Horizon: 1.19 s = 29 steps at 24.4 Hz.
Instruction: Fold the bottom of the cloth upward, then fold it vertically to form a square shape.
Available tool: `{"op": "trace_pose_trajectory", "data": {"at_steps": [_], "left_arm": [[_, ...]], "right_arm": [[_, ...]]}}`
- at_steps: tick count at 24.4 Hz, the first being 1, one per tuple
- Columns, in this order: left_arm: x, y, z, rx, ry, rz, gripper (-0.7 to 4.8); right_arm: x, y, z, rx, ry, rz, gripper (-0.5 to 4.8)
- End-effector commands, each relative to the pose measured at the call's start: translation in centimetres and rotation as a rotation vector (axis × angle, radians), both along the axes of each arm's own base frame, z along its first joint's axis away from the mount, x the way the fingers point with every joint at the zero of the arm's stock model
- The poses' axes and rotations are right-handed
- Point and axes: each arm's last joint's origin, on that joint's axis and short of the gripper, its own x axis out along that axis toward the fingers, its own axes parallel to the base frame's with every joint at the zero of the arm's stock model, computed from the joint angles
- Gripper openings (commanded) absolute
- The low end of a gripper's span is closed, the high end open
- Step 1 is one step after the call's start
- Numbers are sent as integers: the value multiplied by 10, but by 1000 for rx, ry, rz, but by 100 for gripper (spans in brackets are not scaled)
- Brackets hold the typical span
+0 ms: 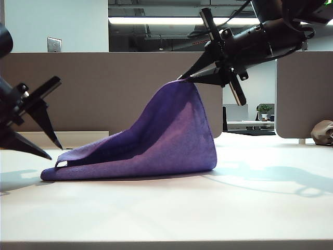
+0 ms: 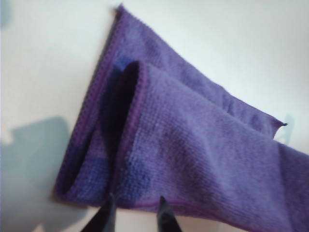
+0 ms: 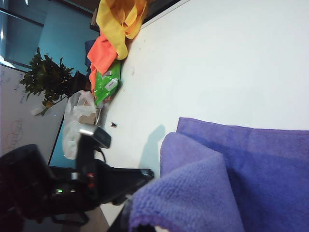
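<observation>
Purple fuzzy microfiber cloth (image 1: 171, 140) sits mid-table on the pale flat table (image 1: 166, 213). Its low end lies flat on the left side of the exterior view, and its right side is pulled up into a tent peak. The lower layer stays on the table with the upper layer draped over it, and a dark hollow is visible between the layers. The thin stitched hem shows along the edges in the left wrist view (image 2: 193, 145).

Right hand (image 1: 195, 78): black two-finger unit, up in the air at the peak of the cloth, fingers together and clamped on the raised cloth corner. In the right wrist view the gripped purple fold (image 3: 193, 198) fills the area next to the hand, and the fingertips themselves are hidden by the fabric.

Left hand (image 1: 52, 148): black, at the left edge of the exterior view, just above the table and right beside the low left end of the cloth. Its fingers are apart with a clear gap and nothing is between them. In the left wrist view both fingertips (image 2: 108, 212) hang just short of the folded cloth edge. I cannot tell whether they touch it.

Further out there is a small brownish-grey lump (image 1: 323, 133) at the far right of the table, well apart from the cloth. A beige partition wall (image 1: 104, 88) stands behind the table.
</observation>
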Motion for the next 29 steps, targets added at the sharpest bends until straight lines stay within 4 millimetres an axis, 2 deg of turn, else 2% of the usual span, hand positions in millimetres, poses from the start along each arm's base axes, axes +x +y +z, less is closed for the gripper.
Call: {"op": "trace_pose_trajectory", "data": {"at_steps": [1,12,17,29], "left_arm": [[3,0,-4,-4,8,-12,111],[5,-1,-6,1,0,-15,111],[6,-2,-13,-45,50,-18,111],[16,-4,-13,-142,21,56,111]], "right_arm": [[0,0,6,20,-21,19,8],[0,0,6,20,-20,19,8],[0,0,6,20,-21,19,8],[-1,1,7,33,-7,36,8]]}}
